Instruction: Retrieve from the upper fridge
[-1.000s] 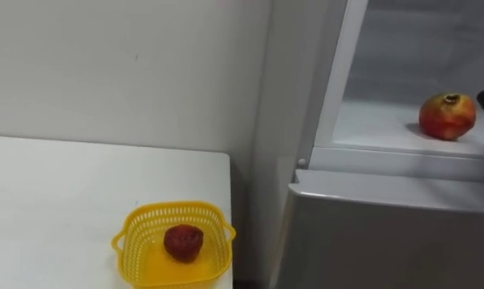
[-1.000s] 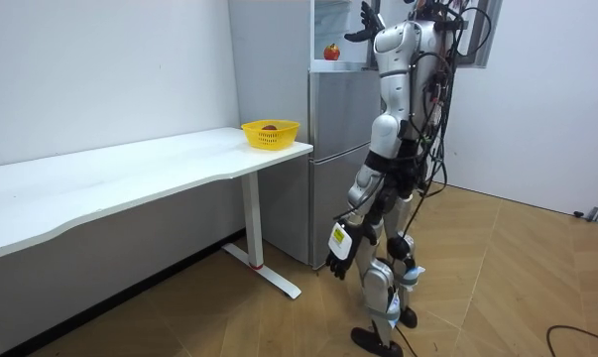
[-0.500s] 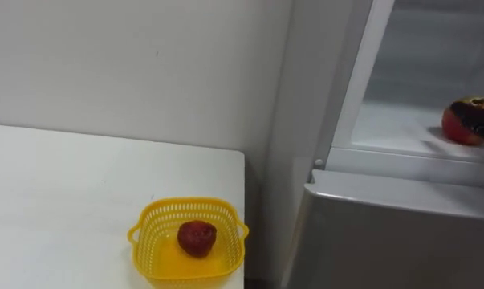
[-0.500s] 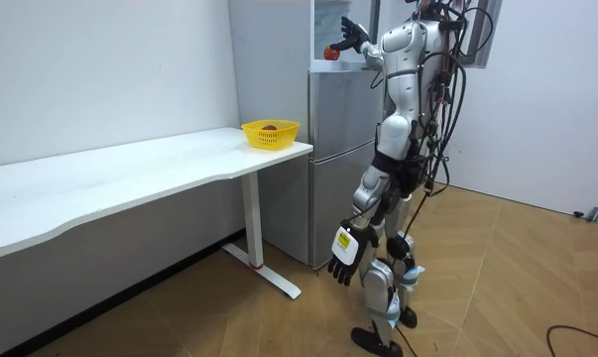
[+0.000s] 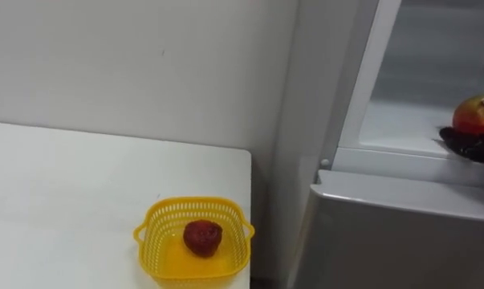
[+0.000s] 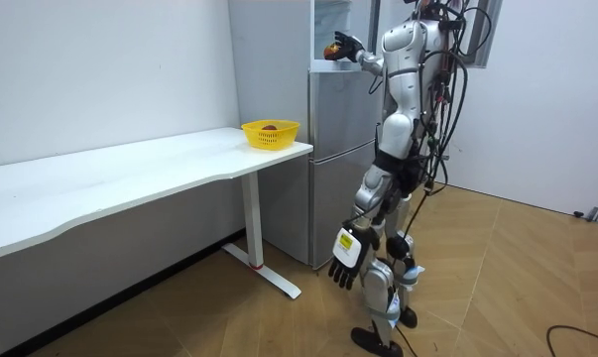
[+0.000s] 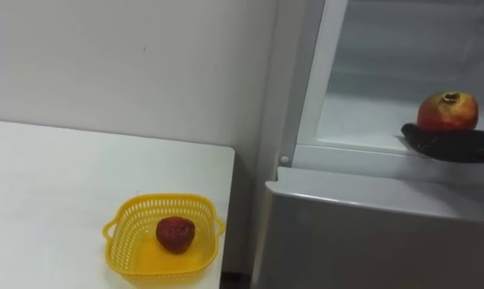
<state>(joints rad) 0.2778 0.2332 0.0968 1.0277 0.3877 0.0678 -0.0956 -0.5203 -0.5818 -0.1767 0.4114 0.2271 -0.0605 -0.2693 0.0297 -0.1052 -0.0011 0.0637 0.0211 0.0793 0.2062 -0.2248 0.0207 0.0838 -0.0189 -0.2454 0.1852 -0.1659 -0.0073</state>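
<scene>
Red-yellow round pomegranate (image 7: 448, 111) sits near the white fridge shelf's (image 7: 362, 128) front edge, with free space above it. Right hand (image 7: 450, 146) lies flat, fingers straight, just before it.

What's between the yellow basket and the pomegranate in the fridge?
In the right eye view: bare table edge, then the fridge's white side wall. Nothing loose lies between yellow basket and pomegranate.

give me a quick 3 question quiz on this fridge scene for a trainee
1. True or false: the yellow basket on the white table holds a red fruit.
2. The pomegranate lies: A in the basket, B in the upper fridge, C on the table.
3. The right hand is at the pomegranate; where is the left hand?
Key: 1 true; 2 B; 3 hanging low beside the thigh.
</scene>
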